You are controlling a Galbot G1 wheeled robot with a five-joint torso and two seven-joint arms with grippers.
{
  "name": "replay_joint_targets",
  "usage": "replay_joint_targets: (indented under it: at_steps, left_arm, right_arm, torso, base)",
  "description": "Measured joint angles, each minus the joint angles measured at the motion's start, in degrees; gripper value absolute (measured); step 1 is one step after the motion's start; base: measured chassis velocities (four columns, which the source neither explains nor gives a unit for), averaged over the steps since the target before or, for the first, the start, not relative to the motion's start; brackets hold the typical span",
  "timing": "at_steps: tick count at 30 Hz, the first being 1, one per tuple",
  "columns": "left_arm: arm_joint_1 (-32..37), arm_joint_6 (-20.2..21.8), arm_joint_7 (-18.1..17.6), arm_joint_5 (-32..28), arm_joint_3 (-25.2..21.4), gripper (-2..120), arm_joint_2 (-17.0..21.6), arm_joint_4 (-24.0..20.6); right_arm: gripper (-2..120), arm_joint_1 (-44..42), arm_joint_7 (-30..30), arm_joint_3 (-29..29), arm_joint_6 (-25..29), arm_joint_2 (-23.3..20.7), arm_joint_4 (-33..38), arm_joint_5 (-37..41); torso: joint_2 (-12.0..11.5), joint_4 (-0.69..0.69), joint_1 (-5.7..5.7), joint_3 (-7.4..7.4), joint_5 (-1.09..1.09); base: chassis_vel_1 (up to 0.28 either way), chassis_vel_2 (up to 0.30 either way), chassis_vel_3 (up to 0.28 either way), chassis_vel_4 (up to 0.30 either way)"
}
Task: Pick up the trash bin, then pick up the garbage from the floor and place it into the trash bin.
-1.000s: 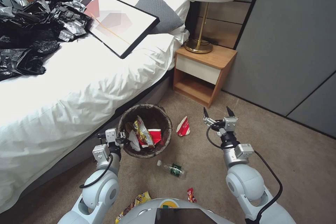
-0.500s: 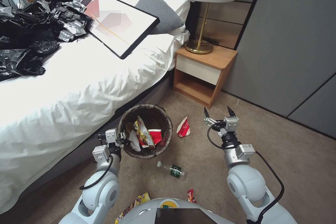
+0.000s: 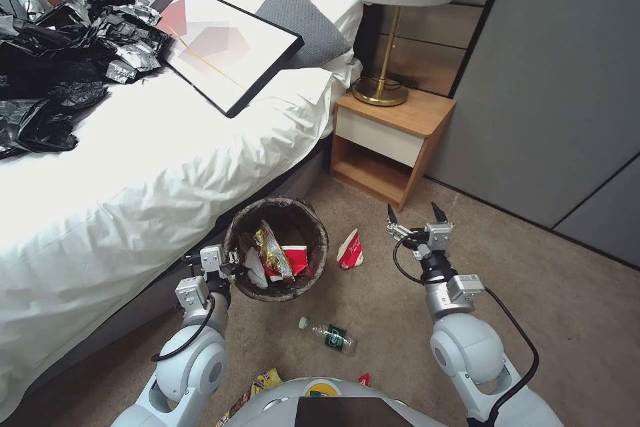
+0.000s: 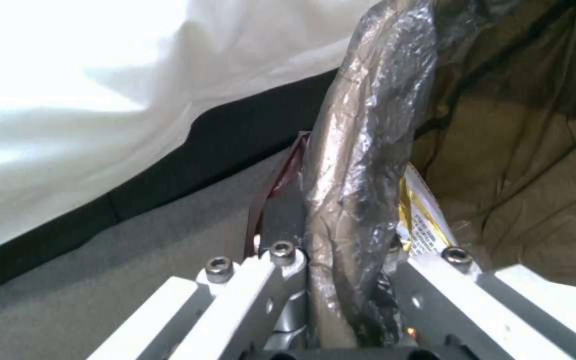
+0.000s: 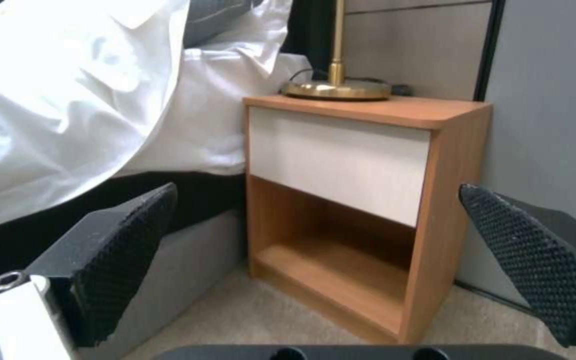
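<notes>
The trash bin [image 3: 319,240], its rim wrapped in dark liner, hangs beside the bed with my left gripper [image 3: 230,259] shut on its near rim. The left wrist view shows that liner-wrapped rim [image 4: 361,150] pinched in my left gripper [image 4: 348,280]. Inside the bin lie a gold snack bag [image 3: 273,250], a red cup and a white tissue. Garbage on the carpet: a red-and-white paper cup [image 3: 349,250], a green-labelled bottle [image 3: 328,335], a yellow snack bag [image 3: 257,390] and a red wrapper [image 3: 364,379]. My right gripper [image 3: 413,211] [image 5: 318,200] hovers open, right of the paper cup.
The white bed [image 3: 133,167] runs along the left, carrying black plastic bags [image 3: 47,67] and a framed picture [image 3: 213,40]. A wooden nightstand [image 3: 390,140] [image 5: 368,200] with a brass lamp stands ahead. Grey wall panels close the right side, with open carpet before them.
The whole view has shifted a little, and the floor litter now sits slightly lower in it. Both arms and the held bin keep their places relative to me.
</notes>
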Motion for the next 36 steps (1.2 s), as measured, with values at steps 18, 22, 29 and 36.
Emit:
replay_joint_targets:
  at_steps: [18, 22, 29, 36]
  left_arm:
    - [-0.74, -0.06, -0.18, -0.34, -0.23, 4, 0.1, 0.53]
    - [-0.79, -0.06, -0.23, -0.38, -0.24, 4, 0.01, 0.68]
    - [-0.71, -0.06, -0.36, -0.41, -0.37, 4, 0.02, 0.7]
    - [-0.19, -0.06, -0.38, -0.53, -0.93, 4, 0.4, 0.13]
  right_arm:
    - [100, 1.53, 0.47, -0.86, 0.87, -0.95, -1.93, -0.54]
    - [100, 2.29, 0.47, -1.27, 0.47, -1.96, -2.65, 0.06]
    - [100, 6.19, 1.79, -4.57, -4.08, -7.66, -5.85, 9.47]
    - [100, 12.12, 2.12, -9.81, -9.18, -12.18, -12.57, 17.7]
  torso:
    - [0.0, 0.0, 0.0, 0.0, 0.0]
    - [0.0, 0.0, 0.0, 0.0, 0.0]
    - [0.0, 0.0, 0.0, 0.0, 0.0]
    - [0.0, 0.0, 0.0, 0.0, 0.01]
  base:
    - [-0.003, 0.003, 0.002, -0.003]
    - [0.0, 0.0, 0.0, 0.0]
    - [0.0, 0.0, 0.0, 0.0]
    - [0.0, 0.0, 0.0, 0.0]
